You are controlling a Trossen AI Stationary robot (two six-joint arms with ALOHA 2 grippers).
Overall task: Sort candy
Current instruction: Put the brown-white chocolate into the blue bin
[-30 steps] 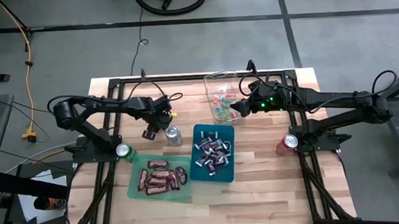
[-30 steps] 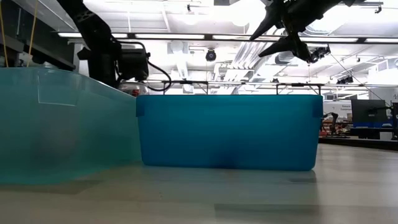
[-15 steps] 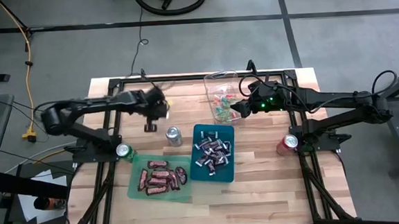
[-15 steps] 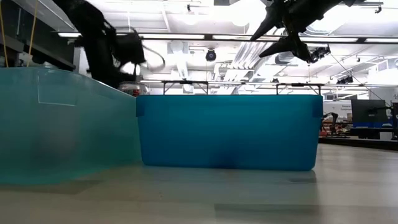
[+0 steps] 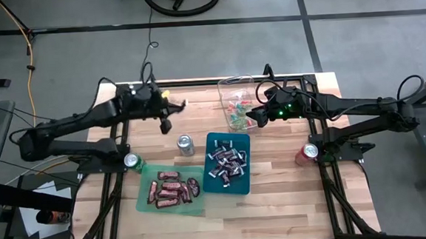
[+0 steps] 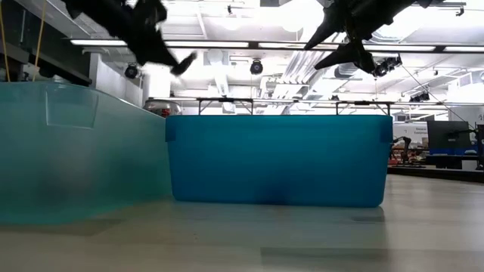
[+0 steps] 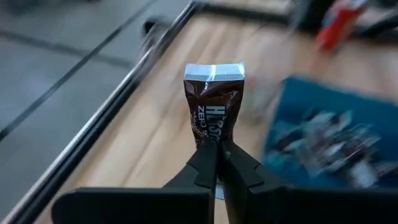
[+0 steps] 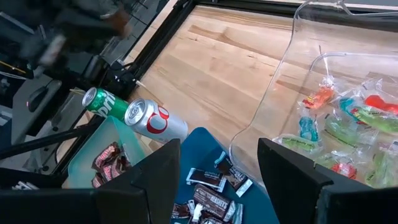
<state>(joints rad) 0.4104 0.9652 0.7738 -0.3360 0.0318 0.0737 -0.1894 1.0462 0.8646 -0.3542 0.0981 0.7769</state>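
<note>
My left gripper (image 7: 216, 163) is shut on a brown silver-ended wrapped candy (image 7: 214, 102) and hangs high over the table's far left part (image 5: 165, 124), up-left of the silver can (image 5: 186, 144). My right gripper (image 8: 217, 180) stands open in the air over the near rim of the clear bin (image 5: 234, 103) of bright candies, touching nothing. Dark red-brown bars lie in the green tray (image 5: 145, 192). Dark and silver pieces lie in the blue tray (image 5: 241, 189). My left gripper pinches the candy's near end (image 7: 213, 138) between its two fingers. The rest of the wrapper sticks out forward past the fingertips, its crimped silver end (image 7: 214, 71) farthest away. The candy is lifted clear of the table.
A green can (image 5: 132, 161) stands at the left beside the green tray and a red can (image 5: 306, 154) at the right. Bare wood lies along the near edge and left of the clear bin. In the low view the two tray walls (image 6: 280, 159) fill the front.
My left gripper has shut on the brown candy on the table beside the silver can. It has then risen with it and drawn back toward the far edge, rolling its wrist. The candy is now lifted clear.
</note>
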